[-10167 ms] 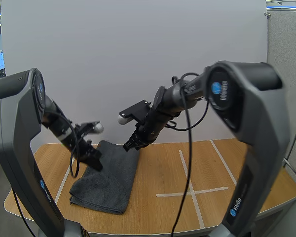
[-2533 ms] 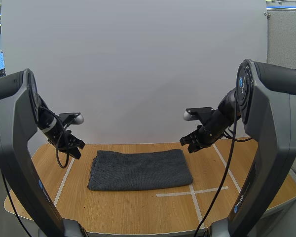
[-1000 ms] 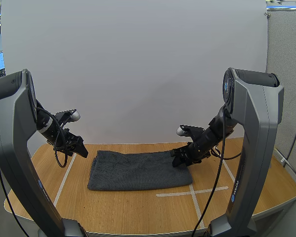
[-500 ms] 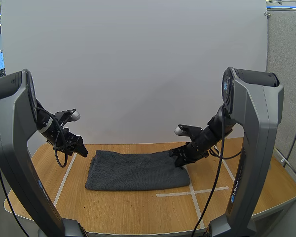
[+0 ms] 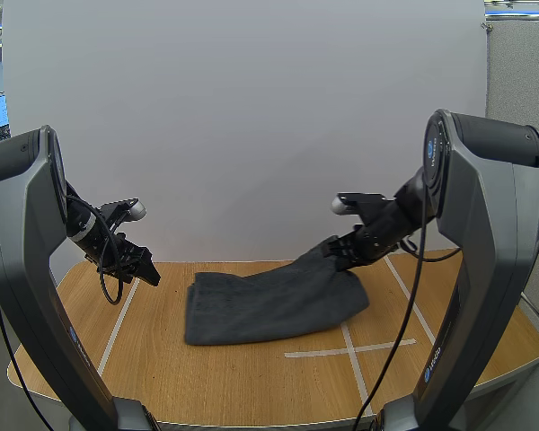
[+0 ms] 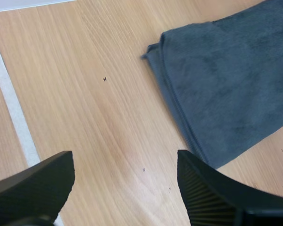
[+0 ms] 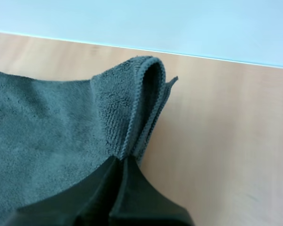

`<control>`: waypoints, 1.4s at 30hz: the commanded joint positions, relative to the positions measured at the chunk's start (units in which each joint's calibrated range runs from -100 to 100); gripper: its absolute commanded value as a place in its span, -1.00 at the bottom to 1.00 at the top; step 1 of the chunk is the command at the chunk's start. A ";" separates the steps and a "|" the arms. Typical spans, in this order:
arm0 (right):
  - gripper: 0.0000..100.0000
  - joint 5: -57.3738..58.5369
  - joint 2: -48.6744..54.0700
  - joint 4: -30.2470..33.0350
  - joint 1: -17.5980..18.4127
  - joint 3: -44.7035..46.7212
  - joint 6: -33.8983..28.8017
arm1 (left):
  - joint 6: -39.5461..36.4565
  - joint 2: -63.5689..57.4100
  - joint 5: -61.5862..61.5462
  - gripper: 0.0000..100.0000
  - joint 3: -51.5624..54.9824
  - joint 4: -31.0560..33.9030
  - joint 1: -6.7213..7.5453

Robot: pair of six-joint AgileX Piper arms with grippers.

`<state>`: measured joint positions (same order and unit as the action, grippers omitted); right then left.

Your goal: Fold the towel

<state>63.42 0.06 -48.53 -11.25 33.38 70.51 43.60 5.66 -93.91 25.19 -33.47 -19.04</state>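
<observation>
Right gripper (image 5: 340,255) pinches the far-right corner of the dark grey terry towel (image 5: 269,305), raised, likely for folding leftward; left gripper (image 5: 137,268) hovers wide open, clear.

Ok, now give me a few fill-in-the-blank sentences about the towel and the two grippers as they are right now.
1. The right gripper pinches a ____ of the towel, holding that part above the table.
2. The left gripper has its fingers ____ and holds nothing.
3. The towel's colour is dark ____.

Missing words: corner; open; grey.
</observation>
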 commanded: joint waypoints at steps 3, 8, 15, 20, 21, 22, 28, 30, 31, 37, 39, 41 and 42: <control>-1.00 5.48 1.94 0.45 -2.72 -0.32 1.39 | 0.17 -0.58 -0.33 1.00 0.26 -1.05 -0.15; -1.00 8.52 4.69 -1.03 -1.58 -0.94 1.39 | 0.17 -0.58 -0.72 1.00 0.26 -1.05 -0.15; -1.00 10.73 6.68 -1.71 3.81 -2.38 -1.15 | 0.17 -0.58 -1.35 1.00 0.26 -1.05 -0.15; -1.00 7.88 6.68 -1.71 9.04 -2.38 -3.08 | 0.17 -0.58 -2.08 1.00 0.26 -1.05 -0.15; -1.00 6.45 6.68 -1.71 10.13 -2.38 -3.54 | 0.17 -0.58 -2.25 1.00 0.26 -1.05 -0.15; -1.00 4.59 6.68 -1.71 11.39 -2.38 -3.63 | 0.17 -0.58 -2.25 1.00 0.26 -1.05 -0.15; -1.00 -2.95 6.55 -1.71 16.54 -2.38 -4.92 | 0.17 -0.58 -3.34 1.00 0.26 -1.05 -0.15; -1.00 -5.14 5.32 -1.71 18.01 -2.38 -4.93 | 0.17 -0.58 -3.70 1.00 0.26 -1.05 -0.15; -1.00 -6.03 4.71 -1.71 18.59 -2.38 -4.93 | 0.17 -0.58 -4.02 1.00 0.26 -1.05 -0.15; -1.00 -11.78 -1.22 -1.71 21.81 -2.95 -5.30 | 0.17 -0.58 -5.17 1.00 0.26 -1.05 -0.15; -1.00 -12.45 -2.57 -1.85 22.61 -3.93 -5.30 | 0.17 -0.58 -5.36 1.00 0.26 -1.05 -0.15; -1.00 -13.70 -3.95 -2.27 23.38 -5.27 -5.30 | 0.17 -0.58 -5.36 1.00 0.26 -1.05 -0.15; -1.00 -14.42 -4.70 -2.27 23.68 -5.89 -5.39 | 0.17 -0.58 -5.52 1.00 0.26 -1.05 -0.15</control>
<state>53.22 -0.76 -49.72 10.01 30.83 65.38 43.60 5.66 -97.66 25.19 -33.47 -19.06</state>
